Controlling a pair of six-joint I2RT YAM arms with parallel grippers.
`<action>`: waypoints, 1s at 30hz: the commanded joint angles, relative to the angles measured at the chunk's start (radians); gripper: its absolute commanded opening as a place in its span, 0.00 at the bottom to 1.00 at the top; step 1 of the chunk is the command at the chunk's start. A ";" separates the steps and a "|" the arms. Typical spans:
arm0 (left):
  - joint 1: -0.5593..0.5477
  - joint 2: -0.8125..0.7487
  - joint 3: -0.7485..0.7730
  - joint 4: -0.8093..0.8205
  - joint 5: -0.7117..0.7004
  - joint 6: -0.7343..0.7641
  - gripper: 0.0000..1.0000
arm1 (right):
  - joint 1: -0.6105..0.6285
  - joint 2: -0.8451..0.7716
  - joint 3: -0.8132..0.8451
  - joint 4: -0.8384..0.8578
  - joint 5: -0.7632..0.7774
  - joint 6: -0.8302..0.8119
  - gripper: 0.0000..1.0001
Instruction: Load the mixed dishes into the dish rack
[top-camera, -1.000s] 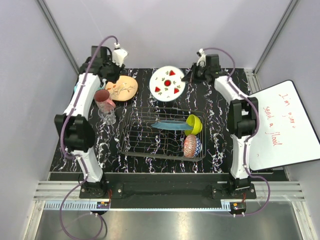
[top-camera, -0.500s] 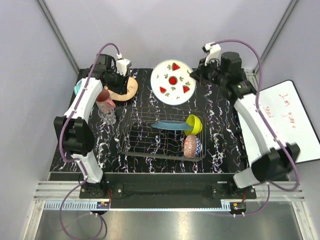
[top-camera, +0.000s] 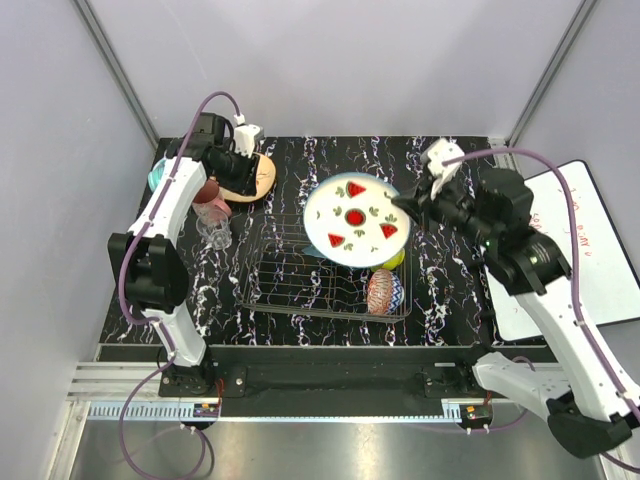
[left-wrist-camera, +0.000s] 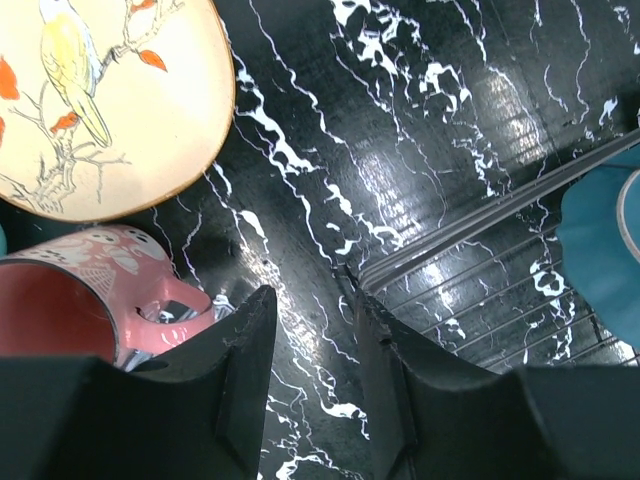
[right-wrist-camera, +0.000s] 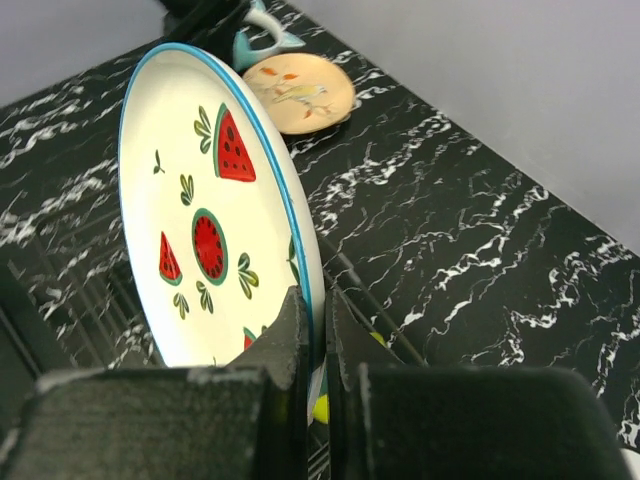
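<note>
My right gripper (top-camera: 405, 204) is shut on the rim of the white watermelon-print plate (top-camera: 355, 222), which hangs tilted over the back right of the dish rack (top-camera: 290, 285). In the right wrist view the fingers (right-wrist-camera: 318, 310) pinch the plate (right-wrist-camera: 200, 220) edge-on. The red patterned bowl (top-camera: 384, 291) and yellow-green bowl (top-camera: 396, 260) sit in the rack; the plate hides most of the teal plate. My left gripper (top-camera: 237, 170) hovers open and empty (left-wrist-camera: 310, 300) beside the tan floral plate (left-wrist-camera: 110, 100) and pink mug (left-wrist-camera: 70, 300). The clear glass (top-camera: 213, 232) stands left of the rack.
A teal mug stands at the table's far left edge. A whiteboard (top-camera: 590, 250) leans off the right side. Grey enclosure walls stand close behind and to both sides.
My right arm lifted the watermelon plate from the back of the table and swung it forward over the rack. The left gripper shifted slightly right over the tan plate.
</note>
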 joint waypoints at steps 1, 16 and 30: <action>-0.001 -0.061 -0.018 0.012 0.028 -0.016 0.41 | 0.049 -0.114 -0.047 0.046 0.008 -0.067 0.00; -0.004 -0.069 -0.018 0.011 0.008 -0.039 0.40 | 0.337 -0.240 -0.158 0.043 0.247 -0.326 0.00; -0.030 -0.101 0.016 -0.044 -0.003 -0.029 0.39 | 0.890 -0.110 -0.271 0.233 0.857 -0.656 0.00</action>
